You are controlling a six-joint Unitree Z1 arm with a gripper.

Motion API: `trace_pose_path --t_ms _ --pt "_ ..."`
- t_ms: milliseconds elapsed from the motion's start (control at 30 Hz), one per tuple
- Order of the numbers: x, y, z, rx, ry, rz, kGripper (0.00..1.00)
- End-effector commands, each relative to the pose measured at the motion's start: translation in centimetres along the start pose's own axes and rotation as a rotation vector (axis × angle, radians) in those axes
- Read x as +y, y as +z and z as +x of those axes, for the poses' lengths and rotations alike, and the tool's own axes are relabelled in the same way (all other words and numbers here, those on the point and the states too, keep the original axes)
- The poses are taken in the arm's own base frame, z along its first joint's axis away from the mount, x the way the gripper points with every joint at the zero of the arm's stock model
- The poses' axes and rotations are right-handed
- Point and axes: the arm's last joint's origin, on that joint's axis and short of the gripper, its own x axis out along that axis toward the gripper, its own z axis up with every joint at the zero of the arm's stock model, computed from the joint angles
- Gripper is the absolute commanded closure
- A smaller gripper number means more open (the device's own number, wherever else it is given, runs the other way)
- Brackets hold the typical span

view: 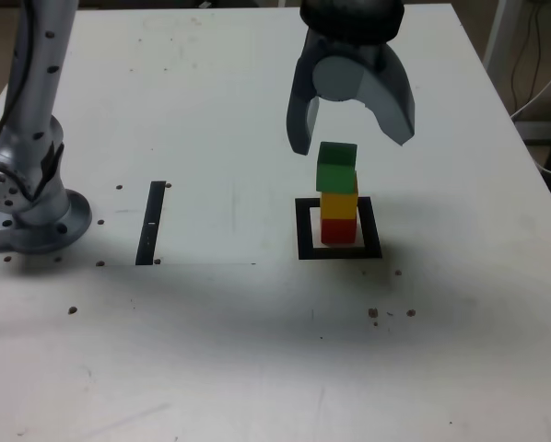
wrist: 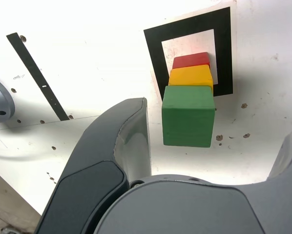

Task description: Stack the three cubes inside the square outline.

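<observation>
On the white table (view: pixel 257 368) three cubes stand in one tower inside the square outline (view: pixel 304 230), a black frame with a white middle that lies right of centre in the exterior view. The red cube (view: pixel 339 229) is at the bottom, resting on the white middle. The yellow cube (view: pixel 339 203) sits on the red one. The green cube (view: pixel 336 168) is on top, turned a little and shifted slightly to the exterior view's left compared with the two below.

The pincer (view: pixel 354 145) hangs just above and behind the tower with its jaws spread wide, one on each side of the green cube. Neither jaw touches the cube; in the wrist view clear table shows between the green cube (wrist: pixel 188 116) and each jaw, so it has hold of nothing. That same view shows the yellow cube (wrist: pixel 191 75) and red cube (wrist: pixel 191 59) lined up beneath it, within the square outline (wrist: pixel 223 48).

To the exterior view's left lies a thin black strip (view: pixel 151 223), well apart from the tower. Farther left stands the arm's round grey base (view: pixel 36 221). Small dark specks dot the table near the outline.
</observation>
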Motion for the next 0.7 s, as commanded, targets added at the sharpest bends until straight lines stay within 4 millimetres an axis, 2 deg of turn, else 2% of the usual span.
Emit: trace_pose_path --t_ms 0,167,367,667 --pt "-0.2 -0.7 -0.3 0.009 0.002 0.001 0.03" --pt "-0.3 -2.0 -0.2 0.028 0.008 0.001 0.03" --pt "-0.6 -4.6 -0.1 0.057 0.012 0.001 0.03" --pt "-1.2 -9.0 1.6 0.134 0.003 -0.018 0.03"
